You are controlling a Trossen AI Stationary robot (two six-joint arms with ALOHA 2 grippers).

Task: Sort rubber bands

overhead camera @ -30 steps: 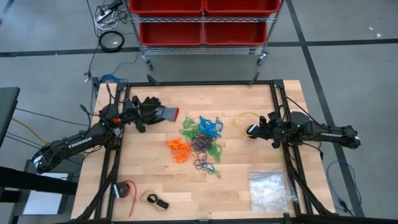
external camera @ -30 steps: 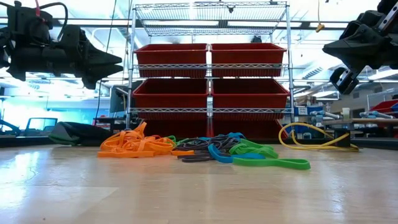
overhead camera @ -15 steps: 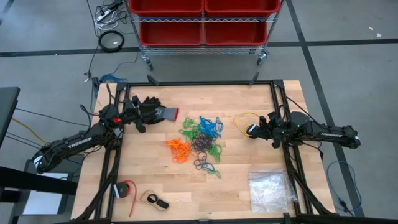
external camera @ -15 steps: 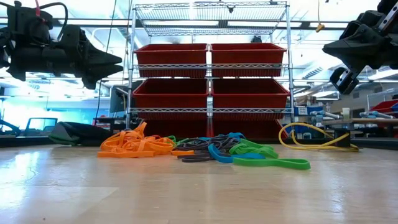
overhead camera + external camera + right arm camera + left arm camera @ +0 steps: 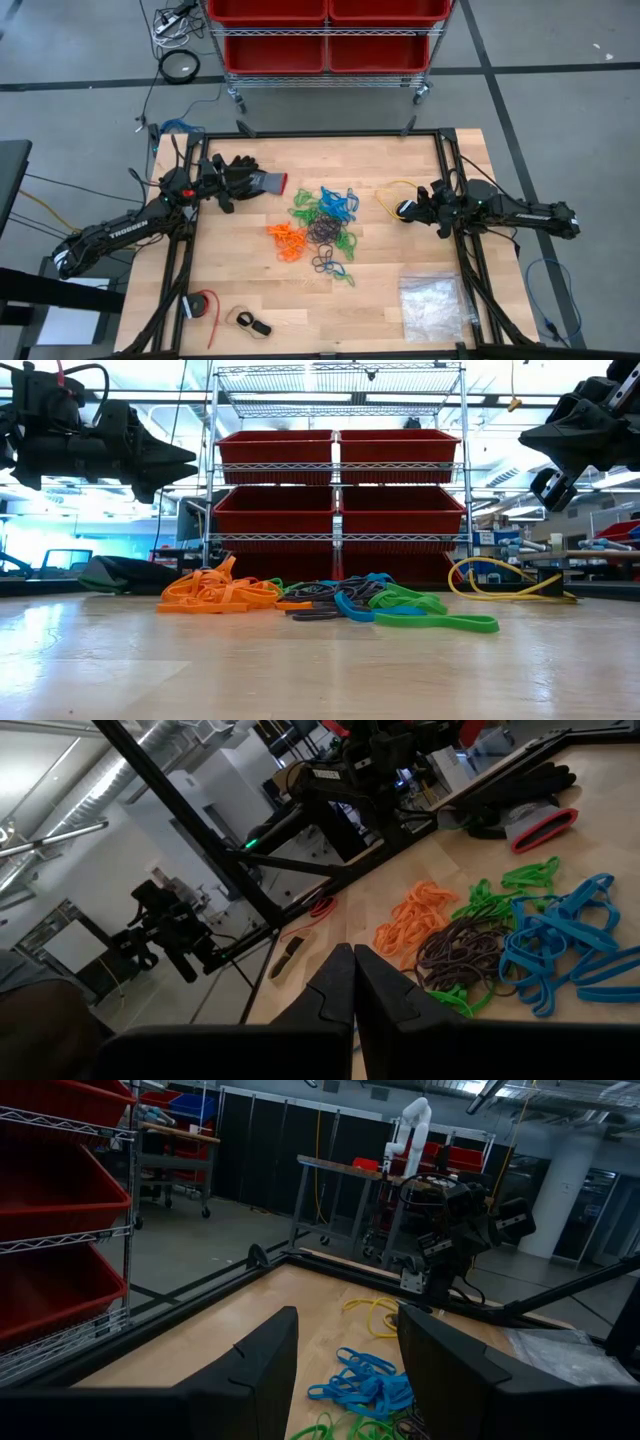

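Bench point(image 5: 250, 290) of pale wooden planks, framed by dark metal rails, carries the thin elastic rubber bands point(image 5: 322, 228) in one loose cluster at its middle: orange loops toward the left arm's side, green and blue toward the far edge, dark ones in the centre and trailing toward the near edge. Bare wood lies open on all sides of the cluster, widest along the near half. The left end effector point(image 5: 228, 183) hangs above the far left part of the bench, over a black work glove with a grey-and-red cuff point(image 5: 252, 180); its fingers point(image 5: 262, 1370) stand wide apart in the left wrist view. The right end effector point(image 5: 408, 209) hangs near the right edge, beside a coiled thin yellow cable point(image 5: 388, 194); its fingers point(image 5: 335, 992) are pressed together, holding nothing. Both sit well above the surface in the low view. A clear plastic bag of whitish pieces point(image 5: 433, 303) lies at the near right corner; a red-and-black roll point(image 5: 201, 305) and a small dark strap-like item point(image 5: 250, 323) lie at the near left. White lettering reading "TROSSEN" shows on the left arm point(image 5: 128, 229). Beyond the far edge stands a wheeled wire rack with red plastic bins point(image 5: 338, 490) on a grey floor point(image 5: 80, 90) marked with dark lines.
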